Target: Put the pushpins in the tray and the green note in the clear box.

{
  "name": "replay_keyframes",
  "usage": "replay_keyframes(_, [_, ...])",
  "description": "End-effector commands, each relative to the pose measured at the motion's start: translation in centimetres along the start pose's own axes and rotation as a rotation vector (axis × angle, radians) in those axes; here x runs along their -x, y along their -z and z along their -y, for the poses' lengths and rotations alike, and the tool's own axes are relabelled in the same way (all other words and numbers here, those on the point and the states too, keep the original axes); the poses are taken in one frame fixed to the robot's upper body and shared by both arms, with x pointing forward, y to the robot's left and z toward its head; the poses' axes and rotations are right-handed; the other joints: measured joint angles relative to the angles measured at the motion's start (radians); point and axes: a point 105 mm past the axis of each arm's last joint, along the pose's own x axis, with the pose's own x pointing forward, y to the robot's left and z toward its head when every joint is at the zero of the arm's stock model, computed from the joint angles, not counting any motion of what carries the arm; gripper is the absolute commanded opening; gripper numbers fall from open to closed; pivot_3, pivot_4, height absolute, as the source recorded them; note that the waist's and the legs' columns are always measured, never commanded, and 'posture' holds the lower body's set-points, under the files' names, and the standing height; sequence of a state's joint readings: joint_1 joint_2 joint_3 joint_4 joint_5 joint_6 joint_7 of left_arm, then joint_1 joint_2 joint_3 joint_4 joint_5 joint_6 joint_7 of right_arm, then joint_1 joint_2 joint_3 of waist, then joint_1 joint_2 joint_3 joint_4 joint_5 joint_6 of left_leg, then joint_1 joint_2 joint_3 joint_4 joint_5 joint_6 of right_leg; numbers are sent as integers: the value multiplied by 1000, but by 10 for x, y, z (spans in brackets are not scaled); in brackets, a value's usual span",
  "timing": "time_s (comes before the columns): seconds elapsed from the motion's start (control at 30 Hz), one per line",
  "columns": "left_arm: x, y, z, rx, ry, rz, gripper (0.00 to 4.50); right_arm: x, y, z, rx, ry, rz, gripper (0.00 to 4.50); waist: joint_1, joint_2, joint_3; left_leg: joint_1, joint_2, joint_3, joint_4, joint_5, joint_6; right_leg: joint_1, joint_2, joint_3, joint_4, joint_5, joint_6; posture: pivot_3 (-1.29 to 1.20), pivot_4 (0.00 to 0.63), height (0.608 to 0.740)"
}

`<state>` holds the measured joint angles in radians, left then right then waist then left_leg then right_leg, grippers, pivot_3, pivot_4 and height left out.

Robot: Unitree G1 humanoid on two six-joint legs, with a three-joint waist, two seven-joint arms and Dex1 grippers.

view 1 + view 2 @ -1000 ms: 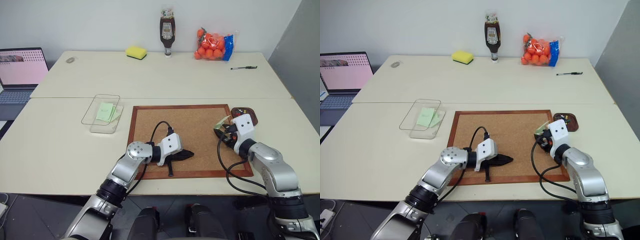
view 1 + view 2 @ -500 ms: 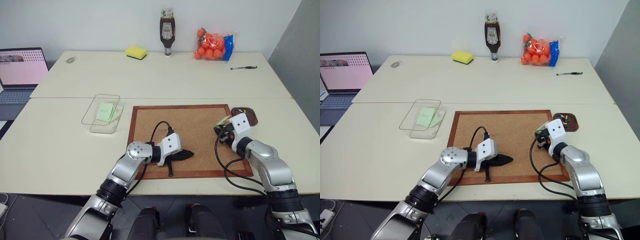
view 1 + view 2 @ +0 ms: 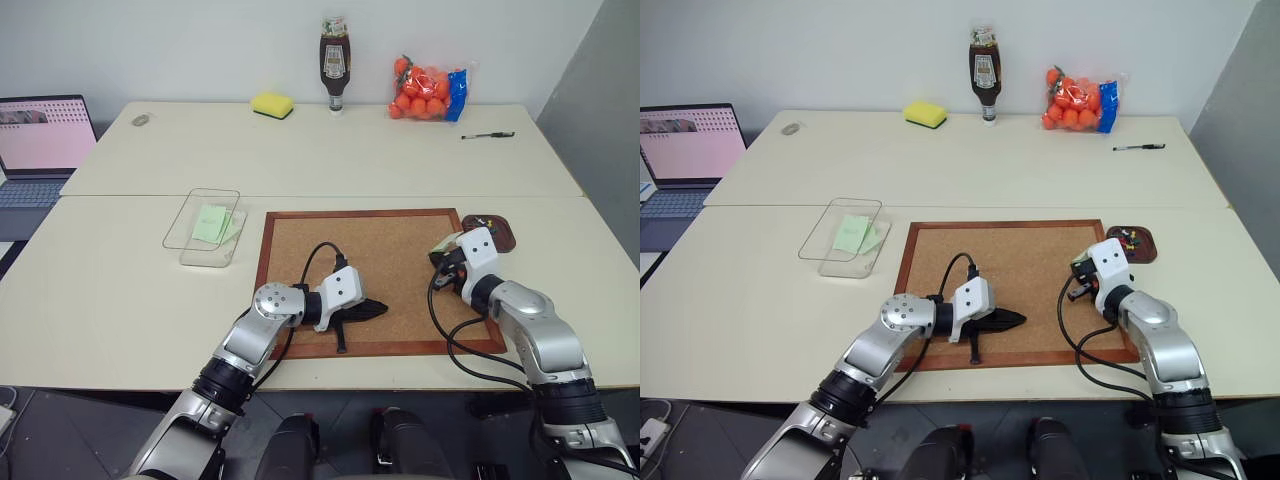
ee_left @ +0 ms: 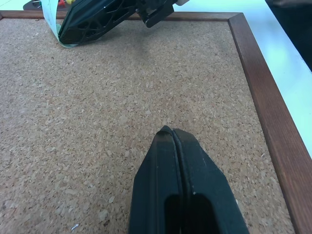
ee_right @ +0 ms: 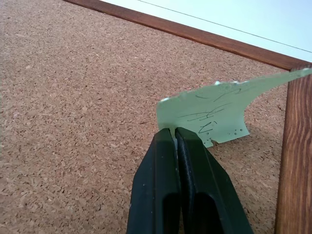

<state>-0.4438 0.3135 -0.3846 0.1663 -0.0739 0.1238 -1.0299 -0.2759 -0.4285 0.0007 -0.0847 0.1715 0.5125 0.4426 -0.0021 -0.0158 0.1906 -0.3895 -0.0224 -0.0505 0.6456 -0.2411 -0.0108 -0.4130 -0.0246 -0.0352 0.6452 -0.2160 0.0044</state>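
Green note (image 5: 209,111) is pinched now; our right gripper (image 5: 174,134) just closed on its edge over the cork board (image 3: 390,250), so the clear box (image 3: 205,226) is next; left gripper (image 4: 173,132) closed, empty.

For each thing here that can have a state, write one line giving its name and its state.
Right gripper: shut on green note, still down at cork board.
Left gripper: shut, empty.
Clear box: open, a green note inside.
Tray: holds pushpins.
Laptop: open, screen on.
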Motion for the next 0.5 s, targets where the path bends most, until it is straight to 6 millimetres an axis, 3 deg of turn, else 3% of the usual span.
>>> replay_keyframes(0.03, [0, 8, 2, 15, 7, -30, 0, 10, -43, -1, 43, -6, 167, 38, 0, 0, 0, 0, 0, 0, 0, 0, 0, 0, 0, 0, 0, 0, 0, 0, 150, 740])
replay_keyframes(0.37, [1, 7, 0, 22, -3, -23, 0, 20, -62, -10, 81, -46, 211, 38, 0, 0, 0, 0, 0, -1, 0, 0, 0, 0, 0, 0, 0, 0, 0, 0, 150, 740])
replay_keyframes(0.47, [2, -2, -13, 29, -64, 27, 0, 21, -63, -15, 87, -63, 206, 38, 0, 0, 0, 0, 0, 0, 0, 0, 0, 0, 0, 0, 0, 0, 0, 0, 150, 740])
replay_keyframes(0.5, [4, -8, -20, 37, -98, 58, 180, 21, -63, -17, 88, -66, 204, 14, 0, 0, 0, 0, 0, -1, 0, 0, 0, 0, 0, 0, 0, 0, 0, 0, 150, 740])
